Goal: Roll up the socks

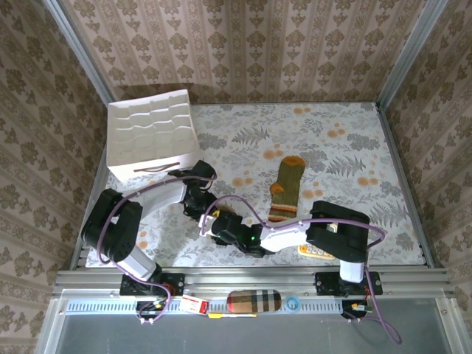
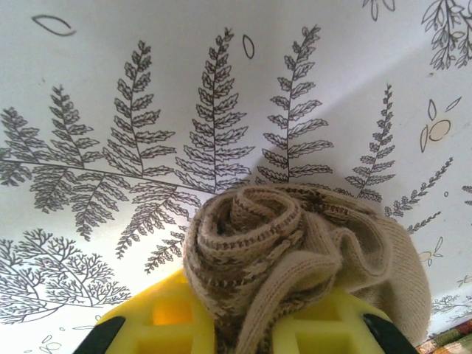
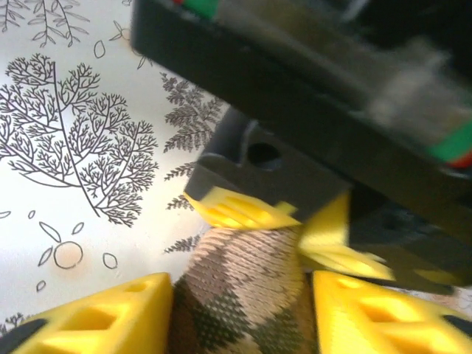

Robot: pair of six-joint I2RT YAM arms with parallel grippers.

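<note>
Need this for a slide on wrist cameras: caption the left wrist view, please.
Left pincer gripping the rolled tan-and-brown sock, fern-print tablecloth behind.

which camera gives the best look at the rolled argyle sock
Left wrist: the argyle sock faces it end-on, its spiral roll plain between the yellow fingers. Right wrist catches a stretch of its diamond pattern; in the top external view the arms largely cover it.

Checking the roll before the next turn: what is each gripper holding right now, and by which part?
Left gripper pinches the argyle sock at its rolled end. Right gripper straddles the unrolled part; a firm hold cannot be told.
</note>
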